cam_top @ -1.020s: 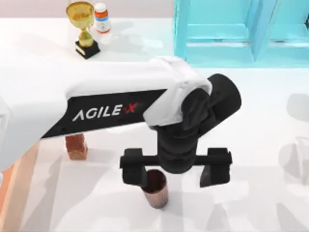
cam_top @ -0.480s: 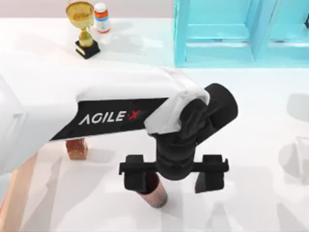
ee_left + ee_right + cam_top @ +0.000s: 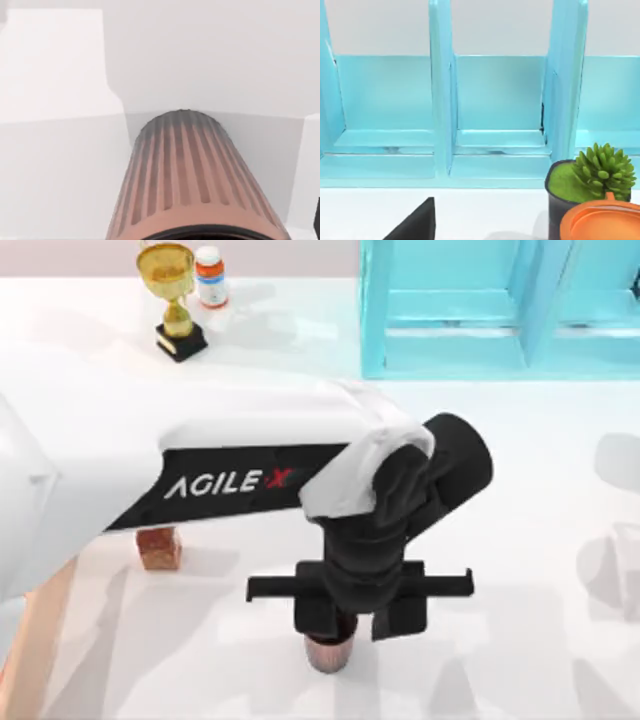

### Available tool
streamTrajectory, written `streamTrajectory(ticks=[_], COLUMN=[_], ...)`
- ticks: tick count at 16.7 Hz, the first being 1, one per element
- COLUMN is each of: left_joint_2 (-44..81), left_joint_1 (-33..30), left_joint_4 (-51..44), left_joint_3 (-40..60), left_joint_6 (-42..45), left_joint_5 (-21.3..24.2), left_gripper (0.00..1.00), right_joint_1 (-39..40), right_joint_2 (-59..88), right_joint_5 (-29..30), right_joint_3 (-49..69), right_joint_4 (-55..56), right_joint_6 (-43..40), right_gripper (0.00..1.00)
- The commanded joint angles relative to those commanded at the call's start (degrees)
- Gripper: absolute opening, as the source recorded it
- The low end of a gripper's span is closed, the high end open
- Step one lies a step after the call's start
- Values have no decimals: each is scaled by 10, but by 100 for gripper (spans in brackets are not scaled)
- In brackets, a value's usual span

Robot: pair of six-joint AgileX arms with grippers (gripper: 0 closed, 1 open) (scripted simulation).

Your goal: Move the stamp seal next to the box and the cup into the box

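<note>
Left gripper [image 3: 347, 615] near front of table, black fingers narrowed onto the cup [image 3: 328, 651]: ribbed, coppery cylinder, standing on glossy white table [image 3: 520, 540]. Stamp seal [image 3: 159, 547], blocky and reddish-brown, well to its left. Box [image 3: 25, 650] wood rim at left edge

Cup [image 3: 328, 652]: small coppery-brown ribbed tumbler, upright on the white table near the top view's bottom edge, its upper part hidden under the left arm's gripper.
Stamp seal [image 3: 159, 547]: reddish-brown block, upright, well left of the cup, partly under the arm.
Box [image 3: 30, 640]: orange-tan edge at the table's left.
</note>
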Motion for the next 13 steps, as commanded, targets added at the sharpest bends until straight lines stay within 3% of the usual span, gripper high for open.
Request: streamTrajectory(ticks=[2, 3, 13], left_joint_2=[0, 0, -10], left_joint_1=[0, 0, 6], left_joint_4=[0, 0, -9], left_joint_3=[0, 0, -1], left_joint_6=[0, 0, 7], left_joint_5=[0, 0, 0], left_gripper=[2, 0, 0], right_joint_1=[0, 0, 0], right_joint_2=[0, 0, 0], right_joint_5=[0, 0, 0], right_joint_3=[0, 0, 0], right_joint_4=[0, 0, 0], right_joint_6=[0, 0, 0], right_gripper=[100, 100, 100])
